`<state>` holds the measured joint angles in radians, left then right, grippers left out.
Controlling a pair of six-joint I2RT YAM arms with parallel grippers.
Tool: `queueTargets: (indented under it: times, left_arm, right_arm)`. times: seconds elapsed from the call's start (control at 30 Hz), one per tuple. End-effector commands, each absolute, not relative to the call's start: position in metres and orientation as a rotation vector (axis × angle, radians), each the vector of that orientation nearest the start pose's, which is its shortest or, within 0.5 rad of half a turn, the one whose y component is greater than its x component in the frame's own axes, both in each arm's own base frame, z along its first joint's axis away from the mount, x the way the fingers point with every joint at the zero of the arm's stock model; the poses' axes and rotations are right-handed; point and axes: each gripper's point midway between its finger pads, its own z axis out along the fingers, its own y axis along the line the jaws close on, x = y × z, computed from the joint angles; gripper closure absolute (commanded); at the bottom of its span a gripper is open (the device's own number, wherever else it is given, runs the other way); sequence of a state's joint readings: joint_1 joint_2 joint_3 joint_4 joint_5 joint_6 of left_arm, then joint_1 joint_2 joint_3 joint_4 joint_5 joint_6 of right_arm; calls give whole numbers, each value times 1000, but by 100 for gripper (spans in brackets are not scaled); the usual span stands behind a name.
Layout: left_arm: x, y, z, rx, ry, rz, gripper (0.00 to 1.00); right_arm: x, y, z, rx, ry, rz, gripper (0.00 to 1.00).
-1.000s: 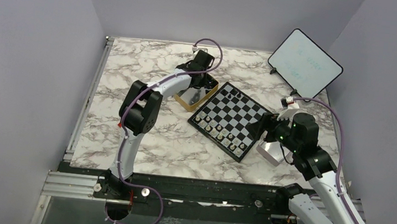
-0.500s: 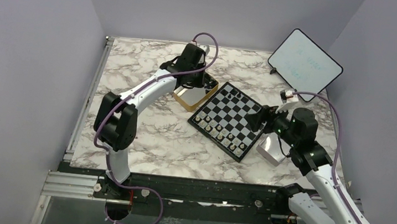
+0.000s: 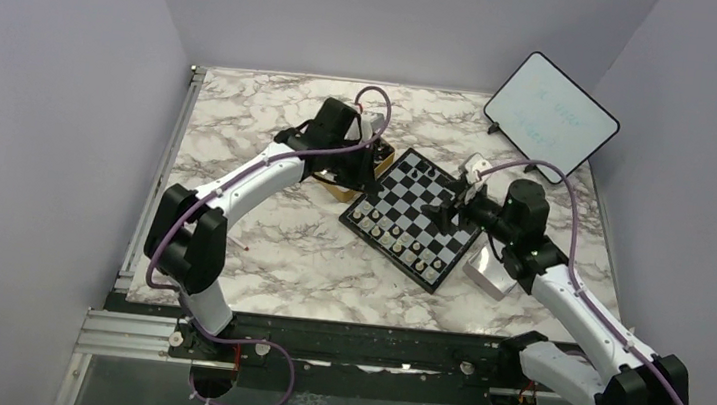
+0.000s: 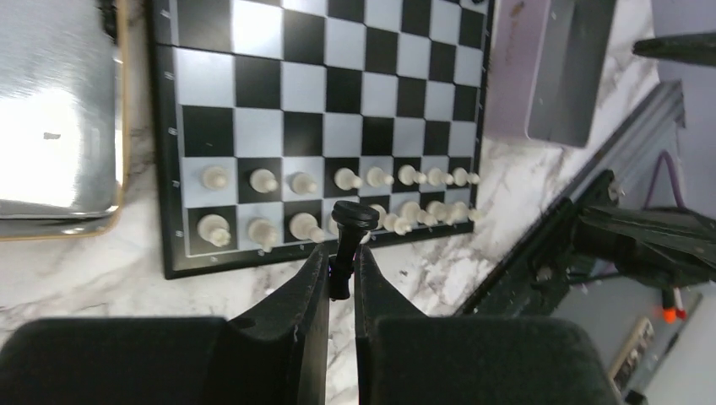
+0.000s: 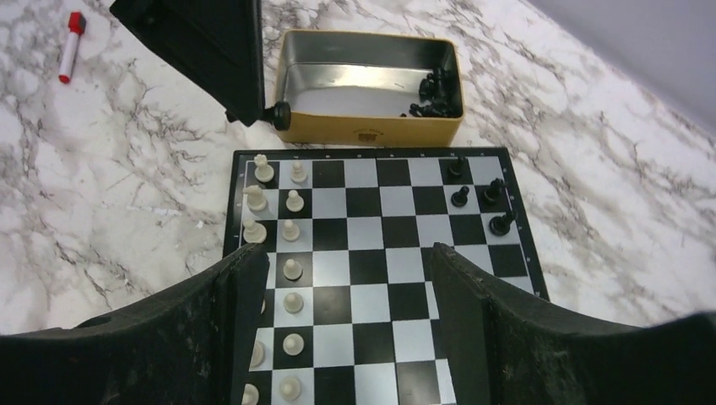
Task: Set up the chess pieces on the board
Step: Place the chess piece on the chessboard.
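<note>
No legible text; whiteboard (image 3: 551, 115) scrawl faint, tin (image 5: 371, 126) label too small.

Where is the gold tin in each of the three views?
Top external: gold tin at centre, just left of the board.
Left wrist: upper left edge, left of the board.
Right wrist: top centre, beyond the board.
Shared landmark: the board.

Lit evenly and softly from overhead, with only faint shadows on the marble worktop (image 3: 279, 254). Blown out to white glare on the tin (image 4: 51, 101), up and left of the left tool (image 4: 341, 260). Sharp beyond the right tool (image 5: 346, 270), soft and dark close to the lens.
</note>
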<state>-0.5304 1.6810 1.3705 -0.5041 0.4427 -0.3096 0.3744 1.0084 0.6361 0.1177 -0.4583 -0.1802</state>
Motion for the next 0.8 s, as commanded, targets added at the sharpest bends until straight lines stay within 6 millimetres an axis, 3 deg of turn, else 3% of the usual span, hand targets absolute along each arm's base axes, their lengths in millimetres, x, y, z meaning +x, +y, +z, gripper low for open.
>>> queueTargets:
  times: [0.0, 0.17, 0.47, 0.77]
  left_arm:
    - [287, -307, 187, 629, 2384, -1114, 96]
    - [268, -315, 195, 683, 2365, -1185, 96]
    - [244, -329, 189, 772, 2377, -1266, 95]
    - [236, -334, 191, 804, 2370, -1304, 93]
  right_arm:
    - [286, 214, 224, -1067, 1335, 505, 26]
    - [270, 229, 211, -1237, 1256, 517, 30]
    - [257, 255, 201, -1411, 1151, 449, 27]
    - [255, 258, 197, -1507, 1101, 381, 35]
